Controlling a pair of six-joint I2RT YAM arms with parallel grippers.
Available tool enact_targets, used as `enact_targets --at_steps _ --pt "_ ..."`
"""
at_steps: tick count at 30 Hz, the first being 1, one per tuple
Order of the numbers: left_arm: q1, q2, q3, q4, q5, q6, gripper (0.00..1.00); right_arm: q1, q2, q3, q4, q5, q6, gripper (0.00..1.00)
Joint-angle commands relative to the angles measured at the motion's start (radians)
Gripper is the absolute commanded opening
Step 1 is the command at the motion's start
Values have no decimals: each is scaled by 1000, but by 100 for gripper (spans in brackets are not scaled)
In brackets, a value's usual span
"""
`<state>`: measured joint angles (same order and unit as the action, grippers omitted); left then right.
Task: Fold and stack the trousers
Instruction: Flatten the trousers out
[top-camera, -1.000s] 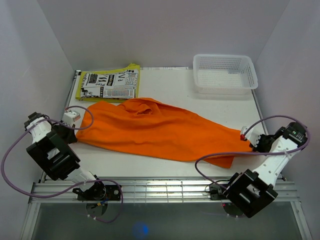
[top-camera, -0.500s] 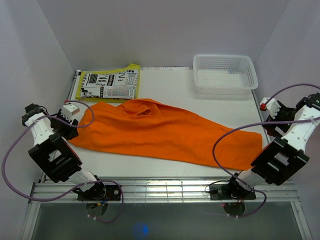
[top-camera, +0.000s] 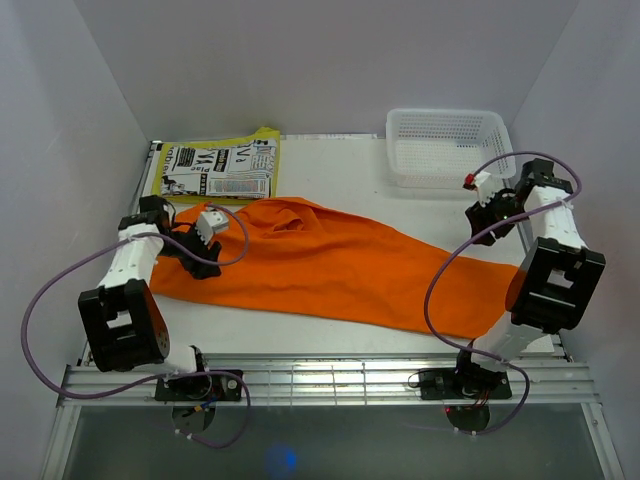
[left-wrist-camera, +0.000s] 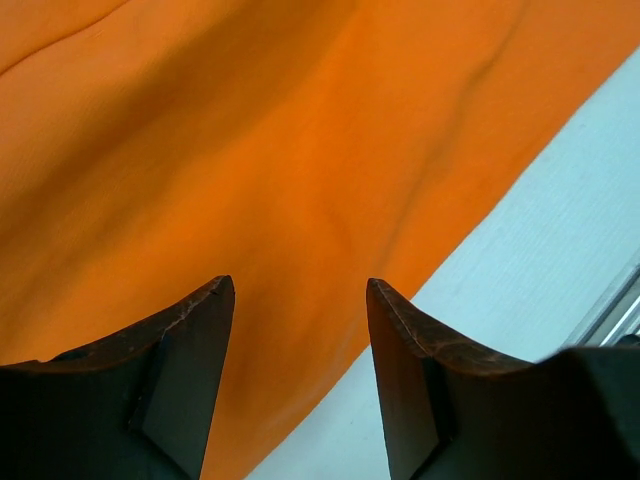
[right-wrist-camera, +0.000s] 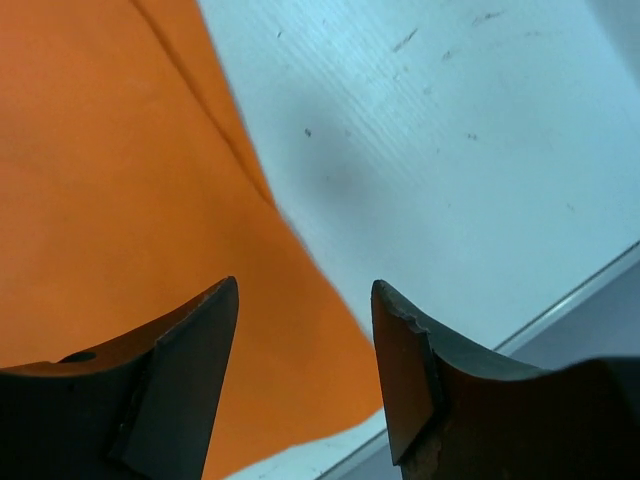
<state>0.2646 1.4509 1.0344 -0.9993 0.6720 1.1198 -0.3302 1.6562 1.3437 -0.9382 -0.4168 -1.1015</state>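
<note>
Top external view: the orange trousers (top-camera: 330, 265) lie spread out on the white table (top-camera: 340, 180). They are not folded. They run from the left side down to the near right corner. A folded printed cloth (top-camera: 215, 170) sits at the far left, just behind the trousers. A white basket (top-camera: 450, 148) sits at the far right, apart from them.

In the left wrist view, the left gripper (left-wrist-camera: 300, 300) hangs over the left end of the trousers, close to their edge. Its fingers are wide apart and hold nothing.

In the right wrist view, the right gripper (right-wrist-camera: 305, 300) hangs over the right edge of the trousers, with orange cloth on one side and bare table on the other. Its fingers are wide apart too, with nothing between them. From above, this gripper is near the basket.
</note>
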Motion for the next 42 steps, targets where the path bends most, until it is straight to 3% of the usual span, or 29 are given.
enact_targets --at_steps 1,6,8,12,15,20,25,31,35,36,41,42 --pt "-122 -89 -57 76 40 -83 66 48 56 2 167 23 167 60" --pt "-420 -155 -120 253 -15 -256 66 154 109 43 177 -34 267 59" --pt "-511 -158 -114 295 -38 -300 67 201 116 40 185 -30 285 59" --pt "-793 -97 -47 353 -118 -394 70 227 126 43 153 36 260 59" --pt "-878 -14 1 387 -138 -443 70 208 106 32 86 114 180 62" --pt "-881 95 76 413 -123 -528 71 41 67 41 -58 213 -4 74" --pt "-878 63 49 444 -86 -580 72 -169 109 106 -146 259 -155 91" --pt "-874 34 38 449 -118 -617 72 -205 165 42 -73 262 -187 95" --pt "-866 8 32 439 -147 -624 72 -198 209 5 -39 262 -170 86" --pt "-861 3 30 436 -155 -624 72 -198 215 -6 -36 268 -167 78" --pt "-843 -17 26 426 -170 -626 72 -198 189 -46 -92 262 -193 59" --pt "-840 -20 29 424 -170 -627 72 -198 182 -49 -106 253 -196 50"
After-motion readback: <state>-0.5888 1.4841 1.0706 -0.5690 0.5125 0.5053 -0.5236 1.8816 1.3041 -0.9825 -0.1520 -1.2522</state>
